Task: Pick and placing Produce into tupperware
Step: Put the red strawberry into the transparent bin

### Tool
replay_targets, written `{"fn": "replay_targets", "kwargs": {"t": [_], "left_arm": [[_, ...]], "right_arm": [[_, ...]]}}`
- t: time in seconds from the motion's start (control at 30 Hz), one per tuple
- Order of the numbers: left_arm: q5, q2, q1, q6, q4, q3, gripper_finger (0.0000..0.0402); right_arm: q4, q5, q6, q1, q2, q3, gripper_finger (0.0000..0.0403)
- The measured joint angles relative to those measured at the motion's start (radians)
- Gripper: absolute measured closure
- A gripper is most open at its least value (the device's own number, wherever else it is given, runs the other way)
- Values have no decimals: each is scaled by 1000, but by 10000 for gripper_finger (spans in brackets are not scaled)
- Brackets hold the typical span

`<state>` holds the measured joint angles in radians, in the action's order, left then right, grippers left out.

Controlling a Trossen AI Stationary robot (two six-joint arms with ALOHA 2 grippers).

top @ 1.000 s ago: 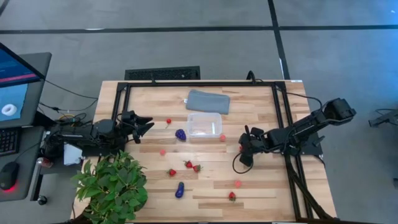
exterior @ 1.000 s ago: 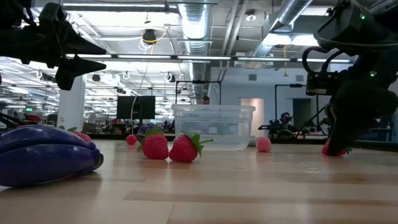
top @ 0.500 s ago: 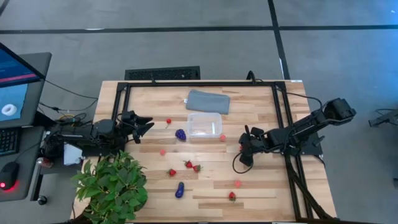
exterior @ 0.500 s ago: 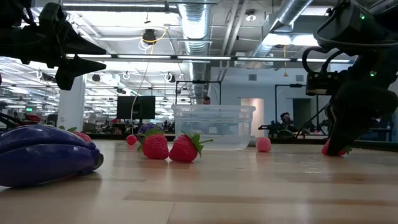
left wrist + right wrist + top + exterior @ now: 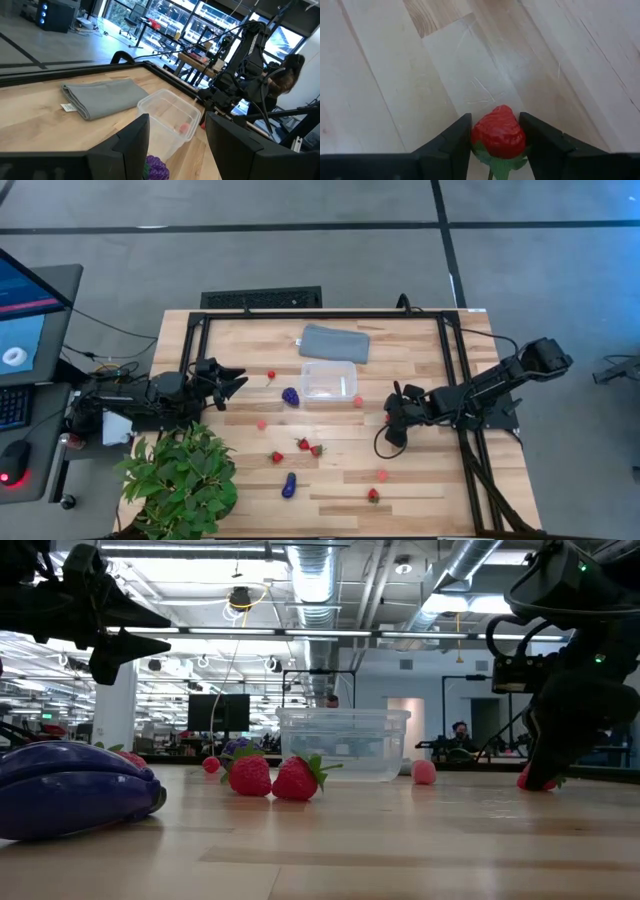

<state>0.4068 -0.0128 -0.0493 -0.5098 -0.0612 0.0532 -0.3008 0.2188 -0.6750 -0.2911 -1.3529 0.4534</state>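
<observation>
My right gripper (image 5: 389,420) is down at the table right of the clear tupperware (image 5: 330,382), shut on a red strawberry (image 5: 497,132). My left gripper (image 5: 235,383) hovers open above the table's left part, pointing toward the tupperware (image 5: 167,117). Produce lies scattered on the wood: two strawberries (image 5: 309,447) side by side, another (image 5: 276,457), one near the near edge (image 5: 372,495), pinkish bits (image 5: 262,423) (image 5: 382,475), a purple grape bunch (image 5: 290,395) beside the box and a purple piece (image 5: 289,485). My right gripper pinches the strawberry's red body (image 5: 495,127) between its two fingers (image 5: 457,137), one on each side, coming from above and slanting down. The green top (image 5: 501,164) points back toward the wrist. In the low view the strawberry (image 5: 532,781) sits at table level under the fingers.
A flat grey-blue pad (image 5: 334,343) lies behind the tupperware near the far edge. A leafy green plant (image 5: 180,480) stands at the near left corner. A black frame (image 5: 320,314) borders the table. A pink bit (image 5: 357,401) lies against the box's right corner.
</observation>
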Motion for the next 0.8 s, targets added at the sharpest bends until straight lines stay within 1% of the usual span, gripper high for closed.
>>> {"fn": "replay_targets", "kwargs": {"t": [0.3, 0.5, 0.6, 0.8], "left_arm": [[0, 0, 0, 0, 0, 0, 219], [0, 0, 0, 0, 0, 0, 219], [0, 0, 0, 0, 0, 0, 219], [0, 0, 0, 0, 0, 0, 219]], "right_arm": [[-1, -5, 0, 12, 0, 0, 231], [2, -10, 0, 12, 0, 0, 210], [3, -11, 0, 12, 0, 0, 207], [2, -10, 0, 12, 0, 0, 226]]}}
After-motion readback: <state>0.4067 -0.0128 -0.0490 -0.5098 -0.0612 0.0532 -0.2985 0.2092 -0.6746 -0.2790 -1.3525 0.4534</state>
